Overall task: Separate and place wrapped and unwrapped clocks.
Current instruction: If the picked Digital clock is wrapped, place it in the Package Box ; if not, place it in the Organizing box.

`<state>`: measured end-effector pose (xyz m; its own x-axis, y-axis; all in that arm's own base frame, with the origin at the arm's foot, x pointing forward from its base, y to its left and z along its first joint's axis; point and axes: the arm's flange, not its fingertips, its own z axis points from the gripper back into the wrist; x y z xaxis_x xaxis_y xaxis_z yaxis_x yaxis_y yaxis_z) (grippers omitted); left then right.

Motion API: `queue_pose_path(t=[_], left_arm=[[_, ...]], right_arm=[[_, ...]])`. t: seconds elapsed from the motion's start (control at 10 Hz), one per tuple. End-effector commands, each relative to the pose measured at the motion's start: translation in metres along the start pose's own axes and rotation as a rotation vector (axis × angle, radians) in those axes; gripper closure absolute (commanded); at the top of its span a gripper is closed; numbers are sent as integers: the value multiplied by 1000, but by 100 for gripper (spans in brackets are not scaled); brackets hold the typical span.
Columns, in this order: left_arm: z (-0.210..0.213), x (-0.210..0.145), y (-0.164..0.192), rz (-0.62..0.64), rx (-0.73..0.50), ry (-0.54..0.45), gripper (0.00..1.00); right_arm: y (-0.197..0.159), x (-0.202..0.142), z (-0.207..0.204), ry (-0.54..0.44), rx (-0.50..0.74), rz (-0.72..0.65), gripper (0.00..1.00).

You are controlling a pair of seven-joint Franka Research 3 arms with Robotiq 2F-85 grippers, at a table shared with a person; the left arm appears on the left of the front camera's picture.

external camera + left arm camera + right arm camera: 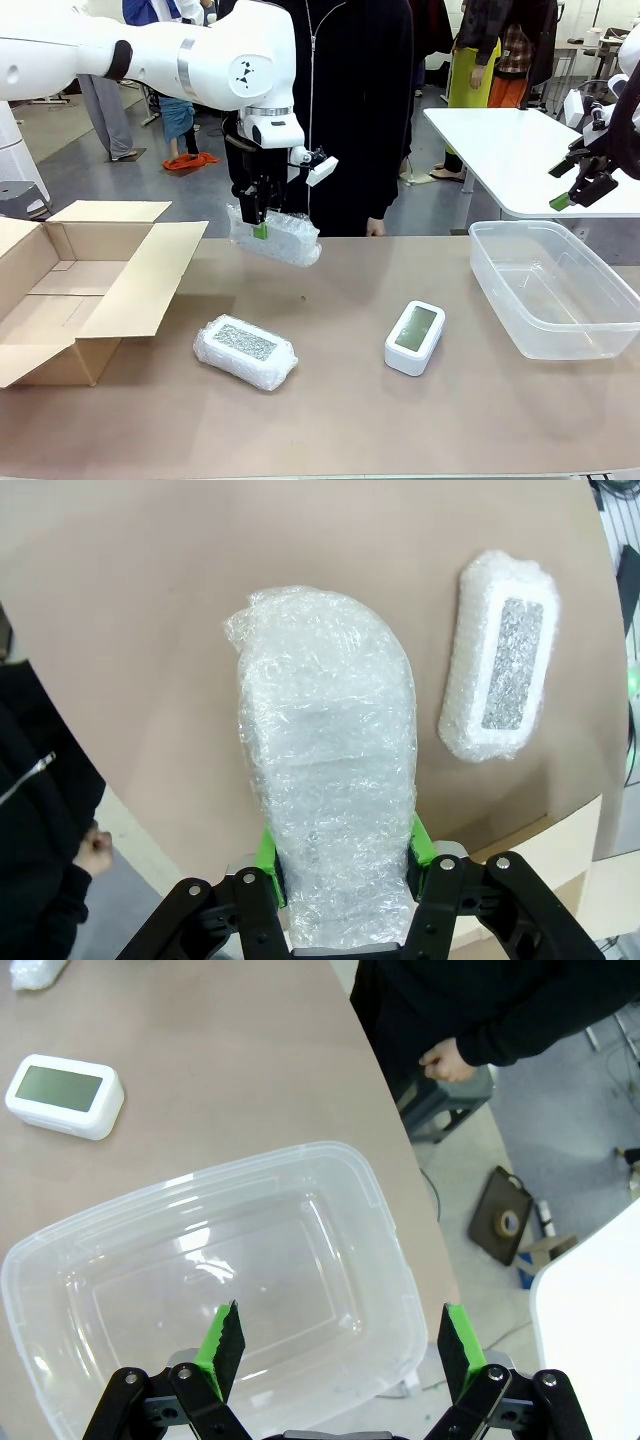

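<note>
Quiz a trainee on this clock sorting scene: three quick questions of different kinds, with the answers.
1. True or false: the left gripper holds a whitish bubble-wrapped bundle above the brown table.
2. Which gripper hangs open, facing the clear plastic tub? A) left B) right C) both
3. Fill in: the bare white plastic clock with a grey-green screen lies between the speckled-faced bubble-wrapped bundle and the ____.
Key: 1 true; 2 B, the right gripper; 3 tub.

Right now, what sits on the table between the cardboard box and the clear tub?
Front view: a wrapped bundle nearer the box, then the bare clock nearer the tub.
</note>
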<state>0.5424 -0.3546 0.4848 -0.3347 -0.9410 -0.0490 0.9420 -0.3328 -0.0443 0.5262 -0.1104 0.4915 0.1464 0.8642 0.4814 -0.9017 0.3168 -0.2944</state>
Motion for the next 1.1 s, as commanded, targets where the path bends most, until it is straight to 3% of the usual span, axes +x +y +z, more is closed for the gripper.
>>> queue_pose_path(t=[0.0,0.4,0.7,1.0], left_arm=[[15,-18,-14,116,23,-28,48],[44,-74,-44,385,89,-104,48],[39,-125,-71,630,122,-162,48],[36,-179,-111,795,281,-163,48]], right_arm=[[1,-1,0,0,3,4,0],[1,-1,0,0,3,4,0],[1,-1,0,0,3,4,0],[1,-1,0,0,3,4,0]])
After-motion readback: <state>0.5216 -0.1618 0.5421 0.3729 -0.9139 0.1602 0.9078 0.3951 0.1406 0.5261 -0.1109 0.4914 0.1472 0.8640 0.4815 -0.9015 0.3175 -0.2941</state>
